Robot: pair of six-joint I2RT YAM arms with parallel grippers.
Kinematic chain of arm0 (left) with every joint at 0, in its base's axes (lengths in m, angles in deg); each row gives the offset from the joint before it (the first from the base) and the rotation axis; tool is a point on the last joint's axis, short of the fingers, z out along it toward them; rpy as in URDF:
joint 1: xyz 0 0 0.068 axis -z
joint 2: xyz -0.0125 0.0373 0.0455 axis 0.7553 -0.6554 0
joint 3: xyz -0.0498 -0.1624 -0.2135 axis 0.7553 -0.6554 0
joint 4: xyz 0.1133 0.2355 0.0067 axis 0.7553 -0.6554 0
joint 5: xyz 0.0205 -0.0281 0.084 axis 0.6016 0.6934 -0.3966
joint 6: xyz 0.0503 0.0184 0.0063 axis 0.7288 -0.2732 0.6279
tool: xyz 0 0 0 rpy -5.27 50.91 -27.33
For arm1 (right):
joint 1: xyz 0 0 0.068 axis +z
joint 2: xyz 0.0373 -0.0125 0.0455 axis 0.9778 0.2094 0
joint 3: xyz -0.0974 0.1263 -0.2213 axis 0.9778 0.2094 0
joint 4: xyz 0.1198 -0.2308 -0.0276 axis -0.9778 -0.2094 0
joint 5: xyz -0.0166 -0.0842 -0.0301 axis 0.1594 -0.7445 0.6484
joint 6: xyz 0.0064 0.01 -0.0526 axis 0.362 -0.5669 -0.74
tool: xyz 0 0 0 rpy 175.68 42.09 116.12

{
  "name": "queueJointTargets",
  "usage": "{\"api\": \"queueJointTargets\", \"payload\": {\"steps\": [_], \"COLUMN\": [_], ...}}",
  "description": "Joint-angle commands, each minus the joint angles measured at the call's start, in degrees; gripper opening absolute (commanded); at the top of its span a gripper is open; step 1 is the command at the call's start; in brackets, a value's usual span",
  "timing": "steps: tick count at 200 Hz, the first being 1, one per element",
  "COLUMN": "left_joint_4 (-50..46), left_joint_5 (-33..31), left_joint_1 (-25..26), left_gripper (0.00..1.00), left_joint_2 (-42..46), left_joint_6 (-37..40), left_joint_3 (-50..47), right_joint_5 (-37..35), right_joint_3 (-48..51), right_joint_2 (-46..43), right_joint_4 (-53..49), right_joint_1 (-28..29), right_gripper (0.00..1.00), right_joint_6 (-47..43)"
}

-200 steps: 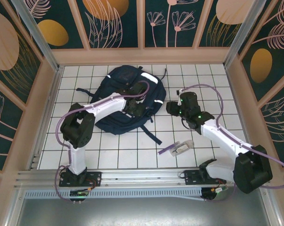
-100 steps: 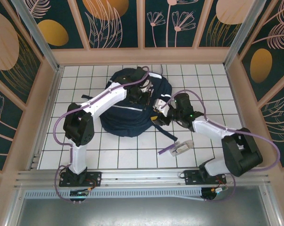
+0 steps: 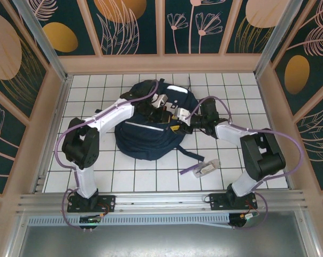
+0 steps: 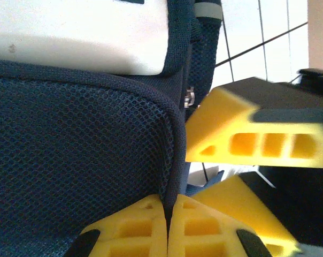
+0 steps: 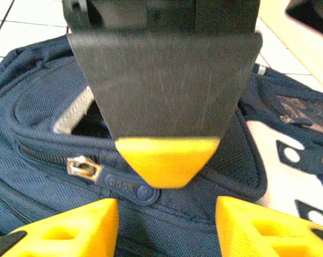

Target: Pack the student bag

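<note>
Top external view: student bag (image 3: 145, 136), navy, lying flat at the far middle of the tabletop (image 3: 113, 171), with both arms reaching over it from the near edge. Left gripper (image 4: 167, 208): fingers together, clamped on a piped seam of the bag beside a mesh panel, as the left wrist view shows. Right gripper (image 5: 167, 217): fingers apart, poised just above the bag's upper zipper line, with the silver zipper pull (image 5: 82, 167) near its left finger and not yet between the two. Step in hand, judged from this: opening the bag, one arm anchoring the fabric while the other goes for the zip. Next move calls for the right fingers to shift sideways onto the pull, close on it, and draw it along the track while the left grip keeps the cloth taut. Other things: a purple pen-like item (image 3: 189, 171) and a small grey-white object (image 3: 207, 168) lie together toward the near right of the tabletop, right beside the end of the bag's strap. Obstruction: the left gripper's tip sits close over the zip, crowding the right gripper's approach.
</note>
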Motion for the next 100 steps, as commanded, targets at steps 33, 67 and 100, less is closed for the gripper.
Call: {"api": "queueJointTargets", "payload": {"steps": [33,67,100], "left_joint_4": [11.9,12.5,12.3], "left_joint_5": [12.9,12.8,11.8], "left_joint_1": [-0.7,-1.4,-2.0], "left_gripper": [0.0,0.01,0.0], "left_joint_2": [5.0,5.2,5.1], "left_joint_6": [-5.1,-5.7,-6.0], "left_joint_3": [-6.4,-7.0,-7.4], "right_joint_5": [5.0,6.2,3.8], "right_joint_3": [-1.0,-2.4,0.1], "right_joint_2": [1.9,1.4,-1.1], "right_joint_4": [-3.2,-12.9,-9.4], "right_joint_1": [1.2,2.2,2.9], "right_gripper": [0.4,0.39,0.37], "right_joint_6": [-2.9,-8.2,-5.9]}}
